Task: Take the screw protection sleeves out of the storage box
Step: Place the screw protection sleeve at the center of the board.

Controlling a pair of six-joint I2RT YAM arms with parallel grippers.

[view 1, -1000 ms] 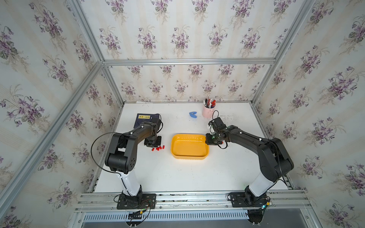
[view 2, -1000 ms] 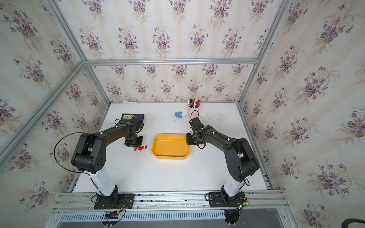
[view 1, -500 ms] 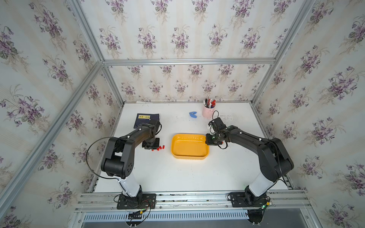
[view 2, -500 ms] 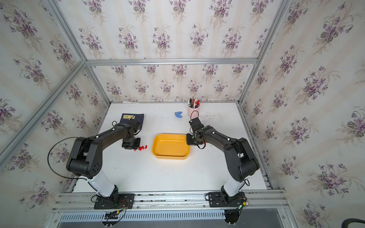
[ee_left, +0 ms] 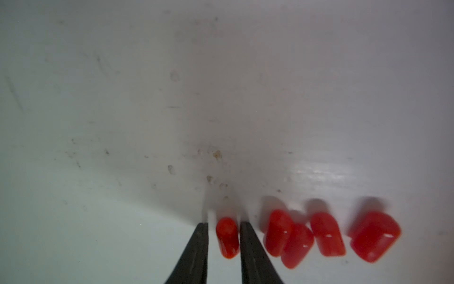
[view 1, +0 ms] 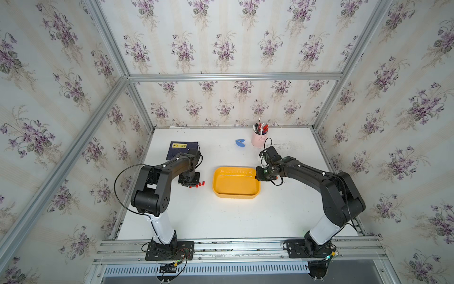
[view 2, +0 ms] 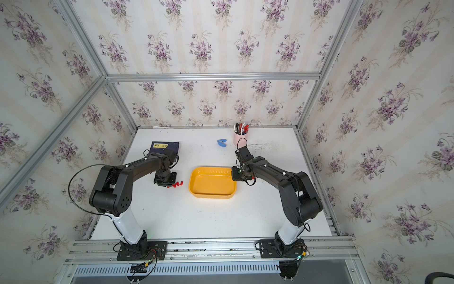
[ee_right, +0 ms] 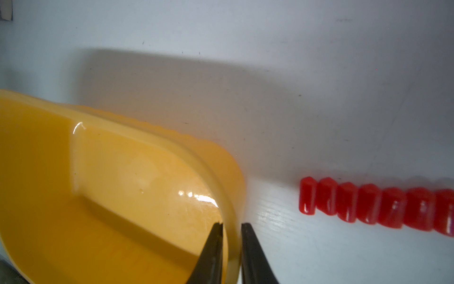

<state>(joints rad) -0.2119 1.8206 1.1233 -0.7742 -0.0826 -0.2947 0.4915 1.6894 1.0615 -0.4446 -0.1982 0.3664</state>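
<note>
Right at the front, the storage box (view 1: 235,196) sits mid-table (view 1: 221,221), yellow-orange, w/ one long side facing the arm bases. R gripper (ee_right: 232,225) is clamped on the rim at the box's short end on the robot's right. One finger (ee_right: 211,246) is inside the wall and the other outside, w/ the plastic pinched btwn them. Just past that end, outside the box, seven screw protection sleeves (ee_right: 368,204) lie on the table in a row, side by side and touching. In both top views the R arm covers nearly all of that row.

Over on the other side, L gripper (ee_left: 223,225) points down at the table, apart from the box. Its jaws stand a little apart, straddling one sleeve (ee_left: 228,237) that lies flat on the table. A sliver of white shows btwn that sleeve and one finger; the other finger is right beside it, contact can't be told. Four more sleeves (ee_left: 328,233) lie just outside the jaws, two of them touching. In a top view this bunch (view 1: 199,184) sits btwn the L gripper and the box, clear of the rim.

Further back is a dark booklet (view 1: 181,148) w/ a yellow label, behind the L wrist. Then come a small blue piece (view 1: 240,143) and a pink cup (view 1: 258,140) of pens near the far edge.
</note>
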